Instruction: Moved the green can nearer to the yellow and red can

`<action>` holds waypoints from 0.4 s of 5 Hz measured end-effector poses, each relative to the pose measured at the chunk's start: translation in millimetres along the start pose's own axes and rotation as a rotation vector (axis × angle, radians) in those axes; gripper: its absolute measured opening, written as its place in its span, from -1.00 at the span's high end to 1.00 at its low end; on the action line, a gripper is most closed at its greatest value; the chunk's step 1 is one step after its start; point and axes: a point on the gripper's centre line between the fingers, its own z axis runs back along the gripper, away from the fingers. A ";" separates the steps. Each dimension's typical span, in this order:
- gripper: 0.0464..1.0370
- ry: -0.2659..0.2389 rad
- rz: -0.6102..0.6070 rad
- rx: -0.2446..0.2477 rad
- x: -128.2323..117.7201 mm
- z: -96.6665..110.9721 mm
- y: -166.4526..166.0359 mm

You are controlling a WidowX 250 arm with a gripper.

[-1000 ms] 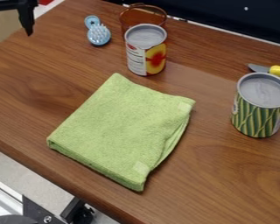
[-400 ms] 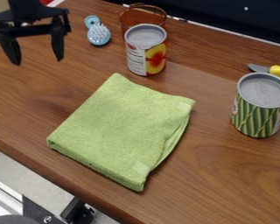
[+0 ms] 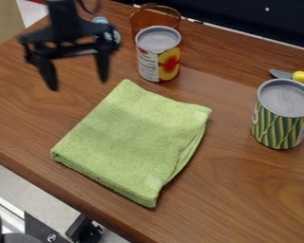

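Note:
My gripper [image 3: 79,86] hangs at the upper left over the wooden surface, open, with nothing between its two fingers. To its right stands the yellow and red can [image 3: 159,58], upright behind the cloth. The green can [image 3: 279,124] is upright near the right edge, well apart from both the other can and the gripper.
A folded green cloth [image 3: 135,140] lies mid-table between the gripper and the green can. Behind the yellow and red can is a brown transparent container [image 3: 155,17]. A blue brush [image 3: 100,20] is partly hidden behind the gripper. A yellow-handled knife [image 3: 303,78] lies behind the green can.
From the upper left corner my gripper has come right and down in the view, now covering part of the blue brush. Both cans and the cloth have stayed put.

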 end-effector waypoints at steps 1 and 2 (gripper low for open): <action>-0.92 0.010 0.016 -0.002 -30.8 -0.8 -31.1; -0.92 0.009 0.048 -0.010 -60.1 2.3 -61.4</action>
